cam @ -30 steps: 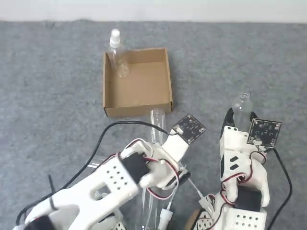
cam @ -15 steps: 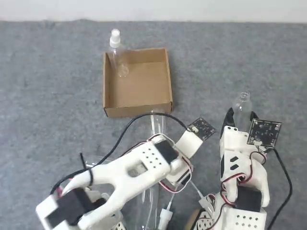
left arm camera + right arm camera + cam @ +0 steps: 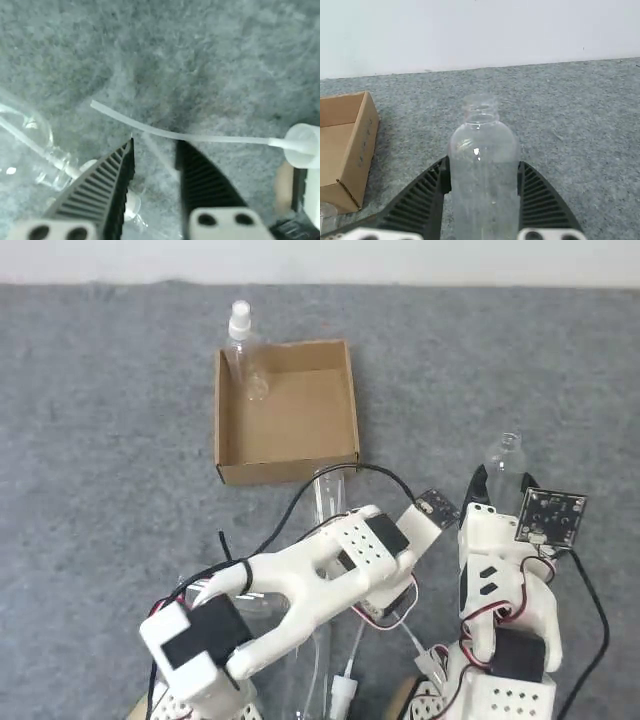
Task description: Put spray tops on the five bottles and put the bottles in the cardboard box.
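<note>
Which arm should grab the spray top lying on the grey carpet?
Left. The left end effector, closing, is down over the spray top, at its thin tube. The right end effector is busy, shut on the topless bottle.

One cardboard box [image 3: 287, 469], three bottles [image 3: 243, 360] [image 3: 505, 458] [image 3: 326, 495] in plain sight, two loose spray tops [image 3: 345, 695] [image 3: 302, 145]
</note>
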`<state>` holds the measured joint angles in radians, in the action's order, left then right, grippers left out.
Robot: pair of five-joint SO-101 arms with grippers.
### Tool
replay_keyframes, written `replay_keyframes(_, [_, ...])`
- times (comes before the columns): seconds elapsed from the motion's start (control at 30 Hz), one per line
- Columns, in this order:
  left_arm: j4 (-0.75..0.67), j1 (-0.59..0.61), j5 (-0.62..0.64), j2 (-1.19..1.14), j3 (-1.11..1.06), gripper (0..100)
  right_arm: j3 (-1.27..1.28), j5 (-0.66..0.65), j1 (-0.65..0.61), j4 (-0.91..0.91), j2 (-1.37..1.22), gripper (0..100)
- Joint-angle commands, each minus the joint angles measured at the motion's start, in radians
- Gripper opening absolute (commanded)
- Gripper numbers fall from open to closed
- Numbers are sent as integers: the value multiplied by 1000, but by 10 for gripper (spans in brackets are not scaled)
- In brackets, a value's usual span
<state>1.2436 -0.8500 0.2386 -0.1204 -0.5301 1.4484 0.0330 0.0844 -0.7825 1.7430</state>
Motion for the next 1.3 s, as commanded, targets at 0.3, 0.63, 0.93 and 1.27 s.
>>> replay_keyframes(0.3, [106, 2, -57, 173, 53, 12, -5, 5, 5, 30, 21, 80])
replay_keyframes(0.63, [169, 175, -58, 345, 54, 12, -5, 5, 5, 30, 21, 80])
replay_keyframes(0.93, [189, 354, -98, 494, 25, 11, -5, 3, 5, 30, 21, 80])
replay_keyframes(1.27, [186, 588, -100, 535, 25, 11, -3, 3, 5, 30, 21, 80])
